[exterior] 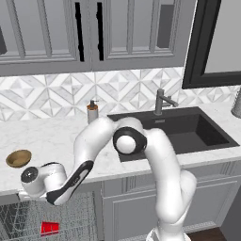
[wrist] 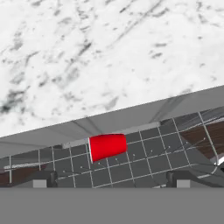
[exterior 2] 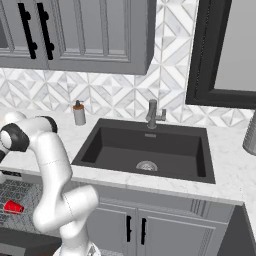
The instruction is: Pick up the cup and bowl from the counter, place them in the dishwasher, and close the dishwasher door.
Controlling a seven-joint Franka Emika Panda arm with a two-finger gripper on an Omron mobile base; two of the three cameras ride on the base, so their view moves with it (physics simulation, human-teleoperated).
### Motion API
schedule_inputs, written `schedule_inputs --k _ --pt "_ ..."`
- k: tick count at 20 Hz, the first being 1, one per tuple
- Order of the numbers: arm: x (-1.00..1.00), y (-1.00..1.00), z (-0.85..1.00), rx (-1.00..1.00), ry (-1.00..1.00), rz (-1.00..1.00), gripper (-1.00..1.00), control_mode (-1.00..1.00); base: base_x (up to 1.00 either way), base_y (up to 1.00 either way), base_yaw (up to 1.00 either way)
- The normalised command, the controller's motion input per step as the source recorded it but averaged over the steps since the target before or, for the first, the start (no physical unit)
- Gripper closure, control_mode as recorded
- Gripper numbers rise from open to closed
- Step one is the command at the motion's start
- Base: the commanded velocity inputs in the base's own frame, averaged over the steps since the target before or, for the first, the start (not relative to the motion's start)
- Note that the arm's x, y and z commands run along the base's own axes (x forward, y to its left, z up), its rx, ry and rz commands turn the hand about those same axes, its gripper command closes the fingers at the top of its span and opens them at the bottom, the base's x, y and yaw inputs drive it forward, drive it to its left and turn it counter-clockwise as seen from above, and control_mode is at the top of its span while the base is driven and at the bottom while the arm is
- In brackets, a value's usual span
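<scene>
white marble counter runs under grey wall cabinets and a patterned tile backsplash, with a black sink sunk into it.

the gripper hangs over the open dishwasher, its two dark fingertips spread wide apart with nothing between them. in the hand view the red cup lies on its side on the grey wire rack, just ahead of the fingertips and between them, clear of both. beyond the cup, further from the gripper, comes the counter's grey front edge and then its veined marble top.

in the left base view the hand sits at the counter's front edge, over the rack, and the cup lies on the rack below it and slightly toward the sink side. the wooden bowl stands upright on the counter just above and behind the hand, near it but not touching. further along the counter, well apart from the gripper, a soap bottle stands near the sink's back corner, and the grey tap rises behind the sink. grey cabinet doors sit under the sink, beside the dishwasher.

the right base view shows the cup on the rack at the far left, past the arm.
</scene>
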Motion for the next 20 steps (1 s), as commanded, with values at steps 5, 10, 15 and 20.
schedule_inputs --k 5,10,15,20 --pt "-0.09 0.00 1.00 0.15 0.05 0.01 -1.00 -1.00 0.00 0.00 0.00" --pt "0.02 0.00 1.00 0.27 0.02 0.01 -1.00 -1.00 0.00 0.00 0.00" --pt "0.21 -0.36 0.79 0.57 0.02 0.01 -1.00 -1.00 0.00 0.00 0.00" --pt "0.65 -0.12 0.96 0.39 0.22 0.12 -1.00 -1.00 0.00 0.00 0.00"
